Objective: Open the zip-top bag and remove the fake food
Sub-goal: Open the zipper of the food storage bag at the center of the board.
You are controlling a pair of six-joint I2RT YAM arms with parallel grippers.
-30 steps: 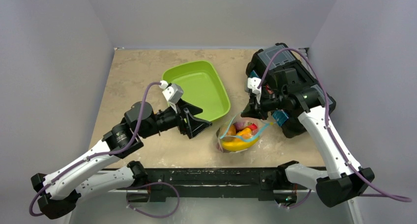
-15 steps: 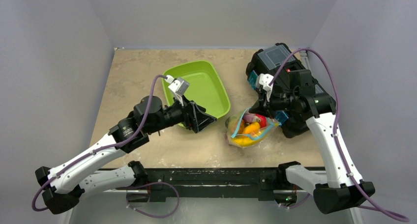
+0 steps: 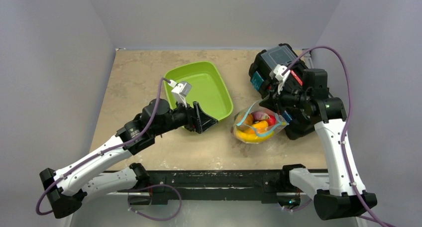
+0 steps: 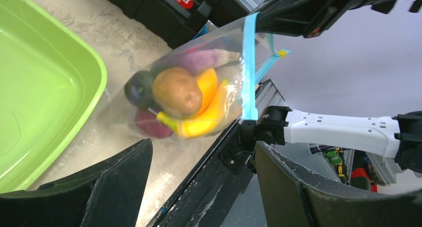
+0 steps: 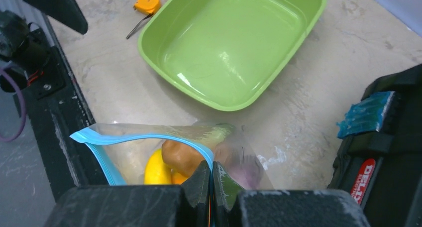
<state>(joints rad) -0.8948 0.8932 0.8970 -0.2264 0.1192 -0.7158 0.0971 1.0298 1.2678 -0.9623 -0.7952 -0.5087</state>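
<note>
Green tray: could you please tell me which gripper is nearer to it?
Left. The left gripper hangs open at the near right corner of the green tray; the right gripper is farther right, shut on the zip-top bag.

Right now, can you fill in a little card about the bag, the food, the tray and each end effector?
right end effector: shut, pinching the blue strip of the zip-top bag
left end effector: open, empty, near the green tray, facing the bag
zip-top bag: beside the black case
fake food: inside the bag
green tray: nothing in it
</note>
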